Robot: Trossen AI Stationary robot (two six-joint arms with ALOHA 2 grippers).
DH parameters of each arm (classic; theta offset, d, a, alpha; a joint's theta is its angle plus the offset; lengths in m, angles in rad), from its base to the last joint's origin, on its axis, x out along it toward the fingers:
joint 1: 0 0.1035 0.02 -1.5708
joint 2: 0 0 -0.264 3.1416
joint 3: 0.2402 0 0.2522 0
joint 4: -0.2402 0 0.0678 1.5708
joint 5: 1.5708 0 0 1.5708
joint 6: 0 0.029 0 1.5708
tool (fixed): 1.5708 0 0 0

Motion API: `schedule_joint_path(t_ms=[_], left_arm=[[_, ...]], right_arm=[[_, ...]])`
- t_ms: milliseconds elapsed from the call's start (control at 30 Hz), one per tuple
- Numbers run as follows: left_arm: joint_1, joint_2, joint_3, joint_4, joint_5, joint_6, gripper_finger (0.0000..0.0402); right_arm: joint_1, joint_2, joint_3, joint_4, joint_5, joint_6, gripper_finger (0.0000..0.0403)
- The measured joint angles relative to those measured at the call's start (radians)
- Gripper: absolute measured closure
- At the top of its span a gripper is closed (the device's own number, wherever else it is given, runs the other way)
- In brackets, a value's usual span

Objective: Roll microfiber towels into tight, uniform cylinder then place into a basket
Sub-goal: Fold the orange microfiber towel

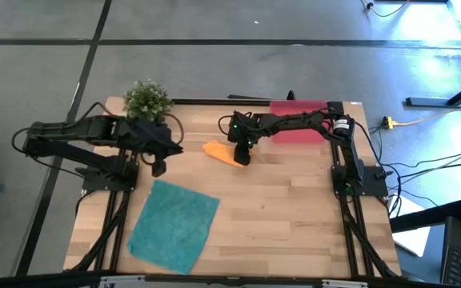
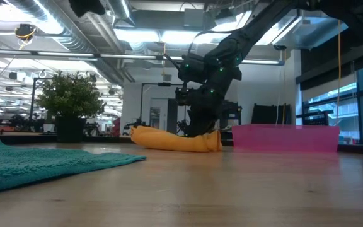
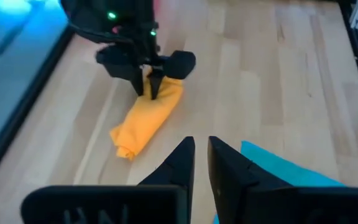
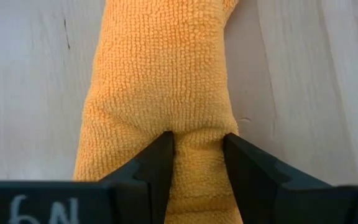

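A light wooden table is carrying four things: a rolled orange towel is lying near its middle, a teal towel is lying flat toward the front left, a pink basket is sitting at the back right, and a small green plant is standing at the back left.

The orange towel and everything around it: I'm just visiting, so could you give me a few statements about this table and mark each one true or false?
1. The rolled orange microfibre towel is pinched at one end by the right gripper. True.
2. The flat teal microfibre towel is rolled up. False: it lies spread flat on the wooden table.
3. The orange towel lies in the shallow pinkish-red basket. False: it lies on the table beside it.
4. The left gripper holds nothing. True: it hangs over the table near the small green potted plant.
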Motion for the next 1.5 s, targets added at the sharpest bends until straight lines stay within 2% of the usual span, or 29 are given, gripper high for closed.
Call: schedule_joint_path(t_ms=[200,733,1100,1500], left_arm=[[-0.022,-0.095,-0.075,0.09,-0.108,-0.03,0.0386],[-0.022,-0.096,-0.079,0.088,-0.109,-0.03,0.0385],[-0.022,-0.096,-0.079,0.088,-0.109,-0.024,0.039],[-0.022,-0.096,-0.079,0.088,-0.109,-0.023,0.0391]], right_arm=[[0.0,0.0,0.0,0.0,0.0,0.005,0.0257],[0.0,-0.001,0.0,0.006,-0.001,0.005,0.0257],[0.0,-0.001,0.001,0.089,-0.001,0.005,0.0257],[0.0,-0.001,0.001,0.091,-0.002,0.088,0.0257]])
